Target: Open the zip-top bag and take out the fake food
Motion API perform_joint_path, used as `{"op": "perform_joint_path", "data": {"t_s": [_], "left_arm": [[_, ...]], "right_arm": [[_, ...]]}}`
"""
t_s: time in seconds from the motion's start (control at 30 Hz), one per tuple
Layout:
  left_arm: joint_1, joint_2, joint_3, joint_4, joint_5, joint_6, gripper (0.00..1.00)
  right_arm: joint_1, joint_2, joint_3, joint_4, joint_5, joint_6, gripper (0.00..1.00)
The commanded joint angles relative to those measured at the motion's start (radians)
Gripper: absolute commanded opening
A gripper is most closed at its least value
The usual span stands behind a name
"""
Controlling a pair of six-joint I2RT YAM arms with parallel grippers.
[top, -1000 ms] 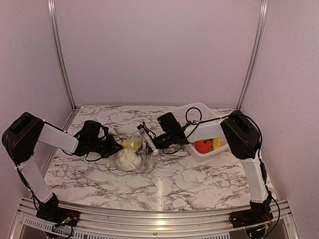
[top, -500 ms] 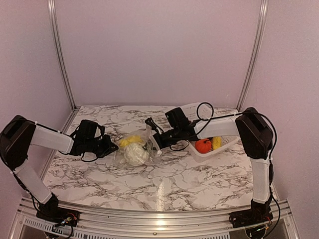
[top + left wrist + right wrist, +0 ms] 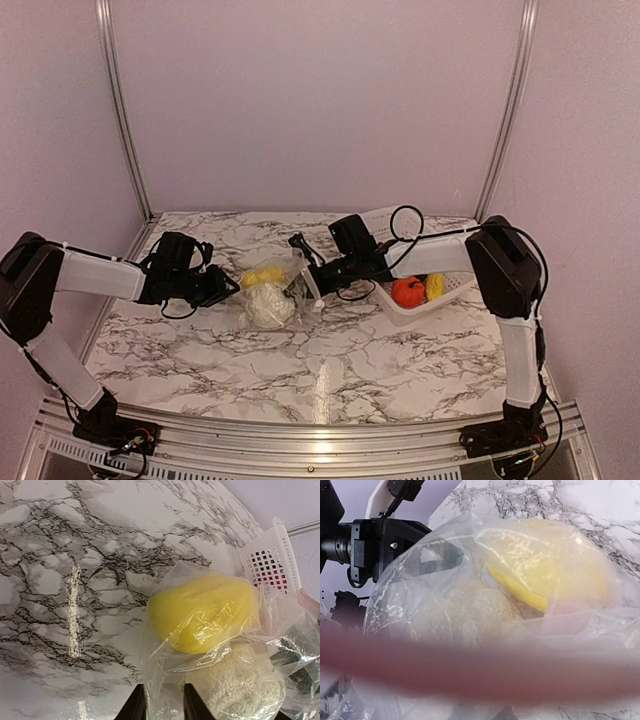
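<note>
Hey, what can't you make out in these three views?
Stiff pink zip strip of the clear zip-top bag: right wrist view, blurred against the lens; open or sealed, unclear.
Fingertips of the right gripper: right wrist view, behind that blur; too small from above.
Contents of the white lattice basket: left wrist view, only red through the lattice holes; top view, partly behind its wall.
</note>
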Motion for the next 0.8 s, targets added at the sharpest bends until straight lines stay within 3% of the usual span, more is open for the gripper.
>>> {"op": "perform_joint_path", "data": {"t_s": [0.0,0.1,0.3,0.43,0.57,0.67,0.77], "left_arm": [[0.004,-0.003,0.022,-0.04,0.024,0.027,0.35],[0.014,-0.055,-0.029,-0.008,0.017,-0.024,0.52],[0.028,-0.14,-0.12,0.005,0.022,-0.064,0.76],[0.016,-0.122,-0.15,0.035,0.067,-0.085,0.83],[0.0,-0.057,-0.124,0.063,0.072,-0.089,0.81],[-0.009,0.004,-0.088,0.078,0.076,-0.103,0.7],[-0.009,0.058,-0.066,0.063,0.068,-0.109,0.48]], "right_arm": [[0.013,0.046,0.067,0.002,0.041,0.043,0.0],[0.016,0.055,0.053,0.049,0.082,0.085,0.0],[0.02,0.053,0.018,0.11,0.087,0.154,0.0],[0.037,0.061,0.015,0.127,0.061,0.167,0.0],[0.046,0.07,0.015,0.132,0.035,0.176,0.06],[0.046,0.075,0.014,0.136,0.006,0.18,0.31],[0.041,0.077,0.015,0.123,-0.025,0.166,0.5]]}}
